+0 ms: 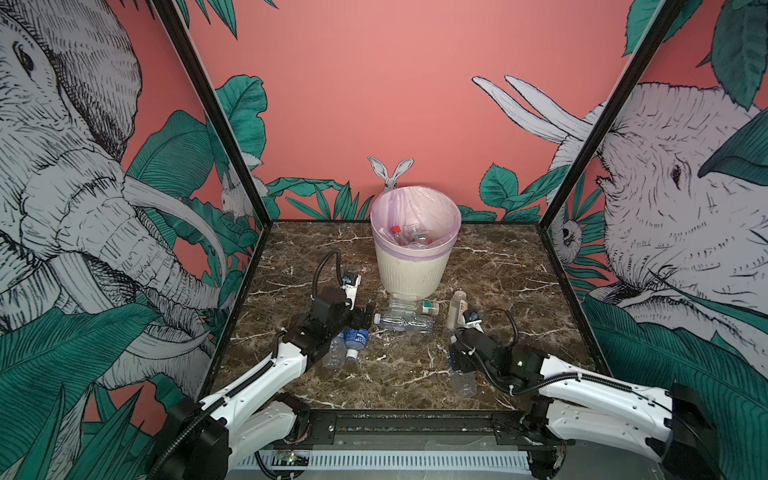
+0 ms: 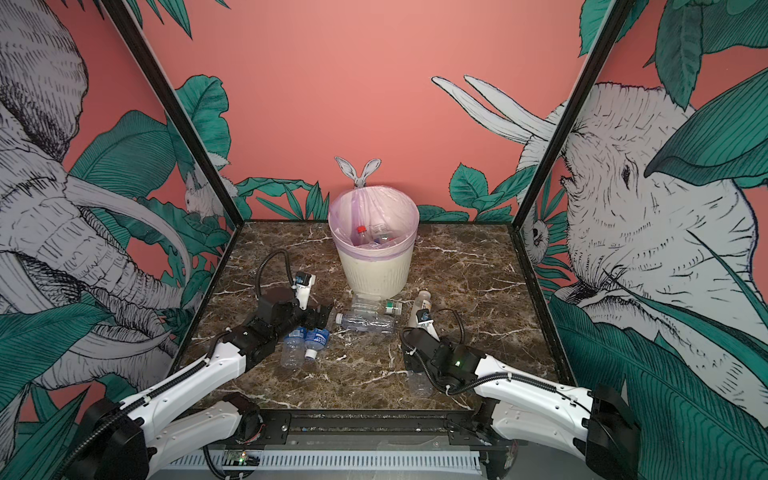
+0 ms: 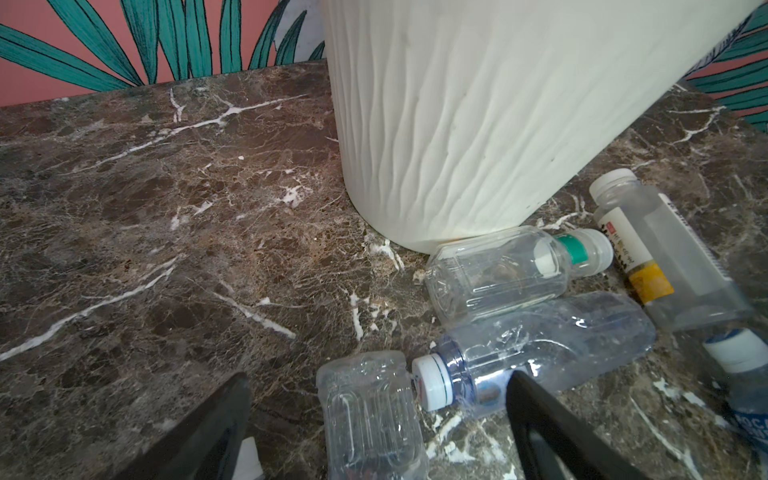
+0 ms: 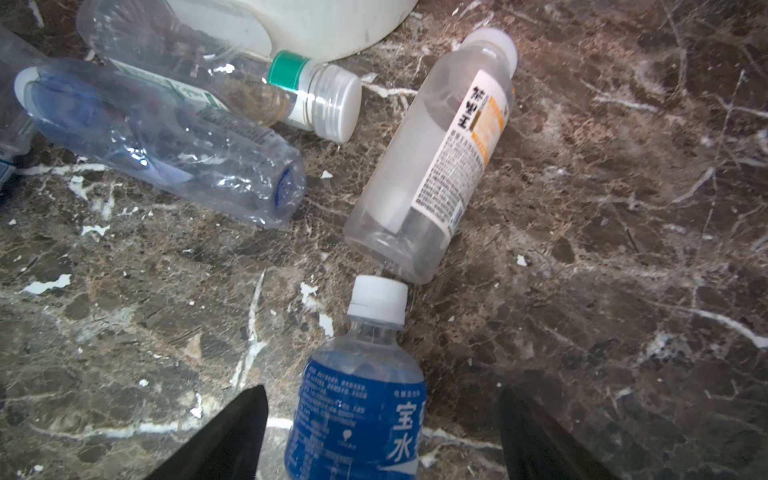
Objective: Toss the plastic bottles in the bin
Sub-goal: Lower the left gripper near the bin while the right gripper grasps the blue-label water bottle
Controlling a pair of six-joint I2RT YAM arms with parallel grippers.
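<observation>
The bin (image 1: 415, 253) stands upright at the back middle of the desk (image 1: 498, 282), with its lilac liner folded over the rim. Several bottles lie inside, among them a red-capped bottle (image 1: 395, 230). The other bottles lie on their sides on the desk in front of the bin.

A green-banded bottle (image 4: 199, 62) lies crosswise against the bin's foot, its white cap to the right in both top views. Just in front of it, a long crumpled bottle (image 1: 403, 322) also runs left to right, its white cap toward the left claw (image 3: 378, 376). That claw is spread wide over a ribbed clear bottle (image 3: 370, 415), whose flat base faces the long bottle's cap, and neither finger visibly touches it. Beside it in a top view lies the left blue-label bottle (image 1: 357, 337), cap toward the front edge, its print too small to read.

Further right, a white-yellow label bottle (image 4: 432, 166) points its white cap toward the back. Its label has bold black Chinese characters, the last being 王, above fine print that cannot be read. Its base almost meets the white cap of the right blue-label bottle (image 4: 361, 407), which lies lengthwise between the fingers of the right claw (image 4: 382, 390). The jaws are wide, with a gap on each side. The blue label shows 宝 and 水 in white
</observation>
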